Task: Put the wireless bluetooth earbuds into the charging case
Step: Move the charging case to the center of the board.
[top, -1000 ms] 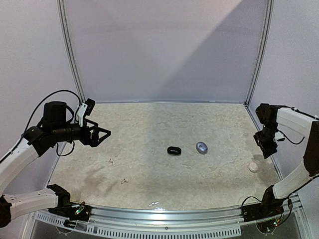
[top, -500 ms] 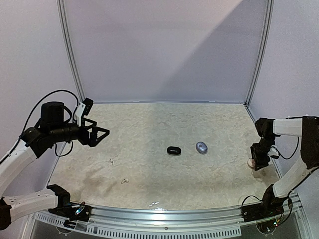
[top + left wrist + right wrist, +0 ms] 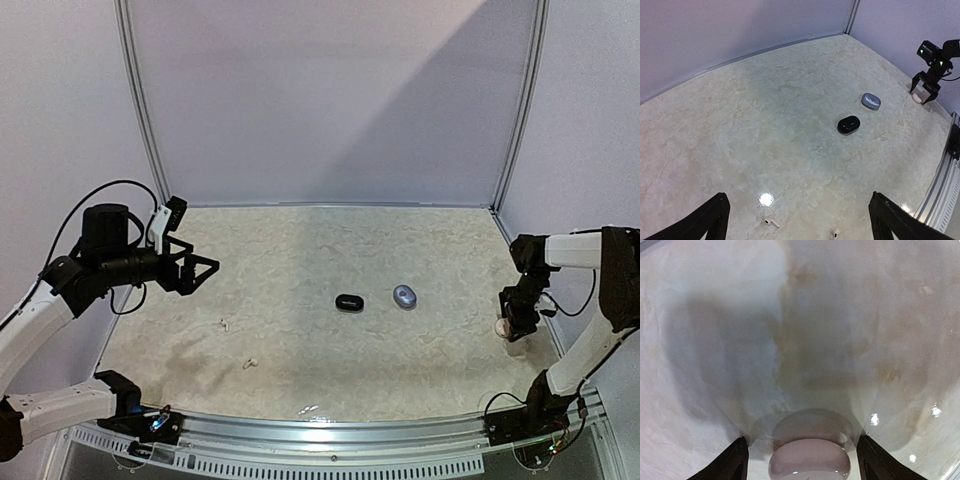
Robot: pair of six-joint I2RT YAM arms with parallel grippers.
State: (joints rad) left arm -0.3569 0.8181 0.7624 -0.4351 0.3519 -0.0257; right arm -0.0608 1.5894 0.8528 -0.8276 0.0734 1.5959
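Observation:
Two tiny white stemmed earbuds lie on the table near the left front, one further back point(image 3: 222, 323) and one nearer point(image 3: 250, 363). Both show in the left wrist view, the left one point(image 3: 771, 221) and the right one point(image 3: 835, 233). A closed black oval case point(image 3: 348, 301) and a silvery-grey one point(image 3: 404, 296) lie mid-table. A white oval case point(image 3: 502, 327) lies at the right edge. My right gripper point(image 3: 515, 322) is low over the white case point(image 3: 810, 462), open, one finger on each side with gaps. My left gripper point(image 3: 200, 270) is open and empty, held high at the left.
Metal frame posts and purple walls close in the table at back and sides. The raised right rim point(image 3: 545, 335) runs just beside the white case. The left wrist view also shows the black case point(image 3: 848, 124), the grey case point(image 3: 870, 100) and the right gripper point(image 3: 925, 92).
My right gripper has come down from above the right edge to the white case and now straddles it. My left arm stayed put, still open.

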